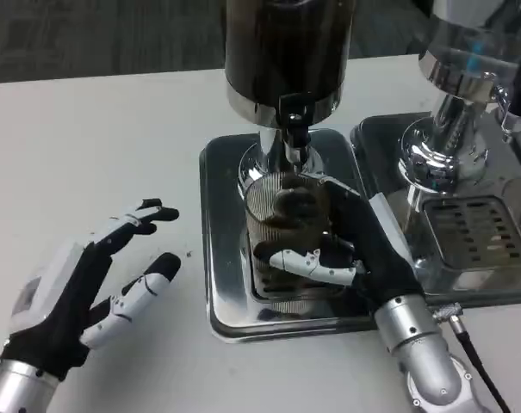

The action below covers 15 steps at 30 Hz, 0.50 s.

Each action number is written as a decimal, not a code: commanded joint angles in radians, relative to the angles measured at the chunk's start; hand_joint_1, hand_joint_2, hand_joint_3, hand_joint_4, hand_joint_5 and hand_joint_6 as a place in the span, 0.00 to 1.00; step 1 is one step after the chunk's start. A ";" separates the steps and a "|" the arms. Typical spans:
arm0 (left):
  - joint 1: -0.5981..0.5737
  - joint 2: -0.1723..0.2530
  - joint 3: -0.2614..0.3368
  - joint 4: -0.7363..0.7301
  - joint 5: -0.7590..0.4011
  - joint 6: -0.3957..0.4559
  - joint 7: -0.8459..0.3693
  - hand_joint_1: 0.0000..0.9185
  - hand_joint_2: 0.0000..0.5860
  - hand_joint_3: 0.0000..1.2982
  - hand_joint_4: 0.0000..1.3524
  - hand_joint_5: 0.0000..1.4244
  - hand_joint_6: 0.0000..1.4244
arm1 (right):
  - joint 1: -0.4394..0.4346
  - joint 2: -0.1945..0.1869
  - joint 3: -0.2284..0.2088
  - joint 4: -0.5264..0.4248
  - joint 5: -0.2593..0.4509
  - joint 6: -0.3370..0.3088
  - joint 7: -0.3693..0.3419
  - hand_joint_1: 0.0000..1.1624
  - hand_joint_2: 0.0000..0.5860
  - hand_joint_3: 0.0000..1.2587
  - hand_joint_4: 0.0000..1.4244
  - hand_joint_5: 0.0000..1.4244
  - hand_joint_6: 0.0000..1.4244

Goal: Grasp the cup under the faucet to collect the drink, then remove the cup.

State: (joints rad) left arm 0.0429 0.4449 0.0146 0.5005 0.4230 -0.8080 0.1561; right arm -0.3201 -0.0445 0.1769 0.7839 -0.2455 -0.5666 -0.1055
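Note:
A clear ribbed cup (277, 225) stands on the steel drip tray (221, 258), directly below the faucet (293, 129) of a dark drink dispenser (284, 52). My right hand (338, 249) grips the cup from the right side, with dark fingers wrapped around its far side and the white thumb across its front. The tray shows through the lower part of the cup. My left hand (96, 284) is held above the white table to the left of the tray, with its fingers spread and nothing in it.
A second dispenser (467, 77) with a chrome base stands at the right on its own tray with a slotted grate (471, 228). A black cable (480, 366) runs by my right forearm. Bare white table (88, 146) lies to the left.

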 commanded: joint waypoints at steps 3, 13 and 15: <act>0.004 0.007 -0.003 -0.005 -0.013 -0.003 0.002 0.00 0.40 0.24 0.12 0.20 0.14 | 0.013 0.005 0.003 0.029 -0.020 -0.003 -0.034 0.89 0.32 0.34 0.37 0.37 0.46; -0.006 0.013 -0.008 0.004 -0.021 -0.006 -0.005 0.00 0.41 0.24 0.12 0.20 0.14 | 0.030 0.003 0.005 -0.006 -0.057 -0.025 -0.107 0.90 0.29 0.36 0.38 0.41 0.50; -0.010 0.014 -0.009 0.007 -0.020 -0.009 -0.003 0.00 0.41 0.24 0.12 0.18 0.11 | 0.038 0.002 0.005 -0.024 -0.068 -0.028 -0.124 0.90 0.29 0.37 0.38 0.42 0.51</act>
State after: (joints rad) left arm 0.0409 0.4479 0.0143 0.5007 0.4029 -0.8080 0.1560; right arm -0.3061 -0.0404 0.1822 0.7766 -0.3018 -0.5890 -0.2076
